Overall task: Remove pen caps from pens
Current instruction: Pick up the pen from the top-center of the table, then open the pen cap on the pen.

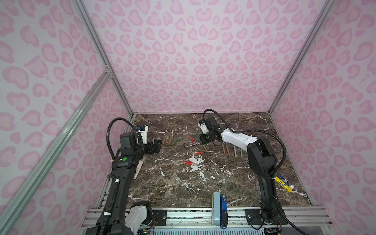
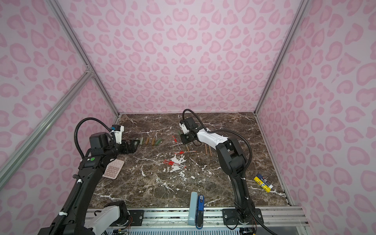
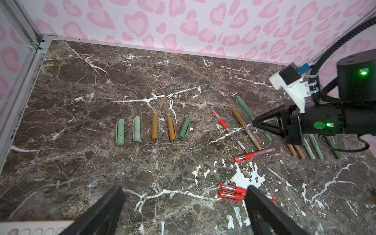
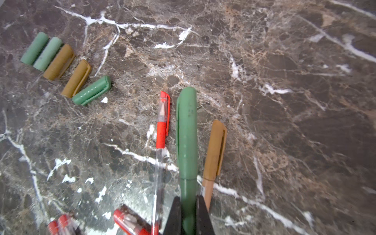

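Right pincer (image 4: 188,203): grips dark green pen (image 4: 188,188) by the barrel, cap (image 4: 186,132) exposed.
Left pincer (image 3: 184,189): wide apart, probably to pull it.

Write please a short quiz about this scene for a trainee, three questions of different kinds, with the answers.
1. True or false: the right claw is closed on the dark green pen.
2. How many loose caps lie in the row?
3. The left claw is: A) open and empty; B) closed on a red pen; C) closed on a cap.
Key: 1 true; 2 five; 3 A.
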You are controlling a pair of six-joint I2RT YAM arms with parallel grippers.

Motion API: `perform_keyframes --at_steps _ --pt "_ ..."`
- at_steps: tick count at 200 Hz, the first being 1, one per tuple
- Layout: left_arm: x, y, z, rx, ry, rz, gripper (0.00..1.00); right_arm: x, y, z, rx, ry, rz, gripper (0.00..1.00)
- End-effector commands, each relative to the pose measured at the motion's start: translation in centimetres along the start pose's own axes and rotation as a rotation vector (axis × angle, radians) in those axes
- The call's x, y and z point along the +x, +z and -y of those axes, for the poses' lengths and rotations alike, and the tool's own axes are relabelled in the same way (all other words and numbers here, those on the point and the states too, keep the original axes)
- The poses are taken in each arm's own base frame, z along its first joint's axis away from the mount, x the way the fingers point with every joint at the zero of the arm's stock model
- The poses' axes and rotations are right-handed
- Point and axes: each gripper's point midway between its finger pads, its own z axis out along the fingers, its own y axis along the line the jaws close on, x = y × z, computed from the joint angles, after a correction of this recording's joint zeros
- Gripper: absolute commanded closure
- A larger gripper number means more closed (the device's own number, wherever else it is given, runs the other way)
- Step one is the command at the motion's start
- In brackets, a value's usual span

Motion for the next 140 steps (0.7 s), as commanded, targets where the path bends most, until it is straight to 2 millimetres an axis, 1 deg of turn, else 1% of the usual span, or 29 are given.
perform_keyframes --at_steps 1,11,22,26,27,29,46,76,95,108,129,140 --pt "-0.8 -0.1 0.5 0.028 -0.002 0.026 0.04 -0.3 -0.9 -0.9 -0.022 0.017 0.041 0.97" --pt "-0.9 -0.2 0.9 0.048 -0.007 0.027 0.04 -0.3 -1.8 -1.6 -0.034 0.027 0.061 0.97" --pt "-0.8 -0.1 1.3 0.077 -0.019 0.029 0.04 -0.3 -2.7 -2.9 -0.054 0.015 0.083 0.96" --pt "-0.8 0.0 1.5 0.089 -0.026 0.029 0.04 -0.8 -3.3 -3.4 -0.060 0.008 0.104 0.96" --pt "-0.8 0.0 1.5 0.093 -0.027 0.031 0.04 -0.2 -3.1 -3.4 -0.059 0.009 0.092 0.96" --pt "-0.8 0.0 1.6 0.099 -0.030 0.031 0.04 0.3 -3.1 -3.6 -0.061 0.007 0.085 0.96" --pt "-0.6 0.3 2.4 0.153 -0.078 0.025 0.04 0.5 -4.5 -6.0 -0.100 0.003 0.128 0.96" --pt "-0.5 0.3 4.5 0.298 -0.145 0.026 0.06 0.9 -6.8 -10.4 -0.202 0.014 0.217 0.96" --pt "-0.1 0.7 5.0 0.352 -0.202 0.019 0.07 0.8 -8.0 -13.2 -0.247 0.026 0.292 0.97" --pt "0.0 0.9 5.4 0.384 -0.247 0.010 0.09 0.6 -8.7 -14.9 -0.282 0.047 0.340 0.97" --pt "0.3 1.2 6.5 0.449 -0.274 0.003 0.13 0.1 -10.2 -18.4 -0.371 0.032 0.414 0.97" --pt "0.5 1.5 7.1 0.482 -0.274 -0.002 0.15 -0.3 -10.6 -19.5 -0.387 0.016 0.441 0.97"
